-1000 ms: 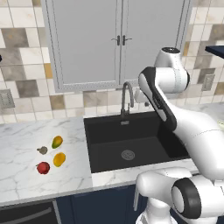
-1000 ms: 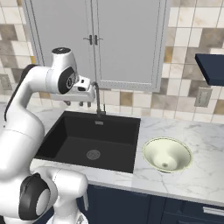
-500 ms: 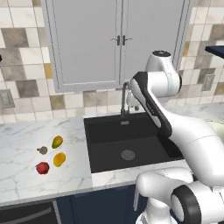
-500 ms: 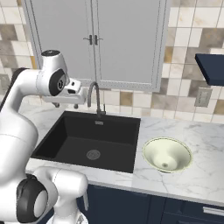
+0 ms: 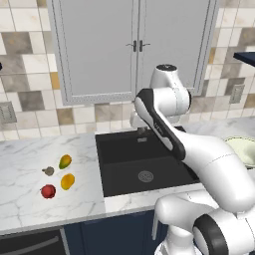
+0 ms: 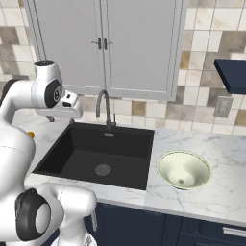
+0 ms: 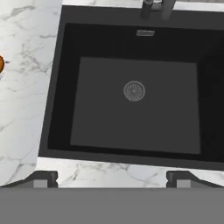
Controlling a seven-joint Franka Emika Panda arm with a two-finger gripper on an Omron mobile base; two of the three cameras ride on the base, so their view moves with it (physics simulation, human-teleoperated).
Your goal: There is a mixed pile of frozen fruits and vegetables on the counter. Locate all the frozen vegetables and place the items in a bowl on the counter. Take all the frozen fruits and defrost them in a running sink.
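Note:
My gripper [image 7: 111, 179] hangs open over the black sink [image 7: 131, 100], looking down at its round steel drain [image 7: 134, 91]; nothing is between the fingertips [image 7: 43, 178]. The basin is empty. The faucet [image 6: 103, 106] stands behind the sink, to the right of my hand. On the counter [image 5: 30, 209] left of the sink lies the mixed pile: two yellow-orange fruits [image 5: 64, 161] [image 5: 67, 181], a red round vegetable [image 5: 48, 191] and a grey-brown lump [image 5: 49, 171]. The pale bowl [image 6: 166, 163] sits empty on the counter right of the sink.
Grey wall cabinets [image 5: 134, 50] and a tiled backsplash rise behind the counter. Wall outlets show at the left [image 5: 6, 112] and at the right [image 6: 223, 106]. A dark navy shelf edge [image 6: 233, 74] juts in at the upper right.
The hand has swung left, away from the faucet, to hang over the sink's left part. Its jaws have stayed wide open.

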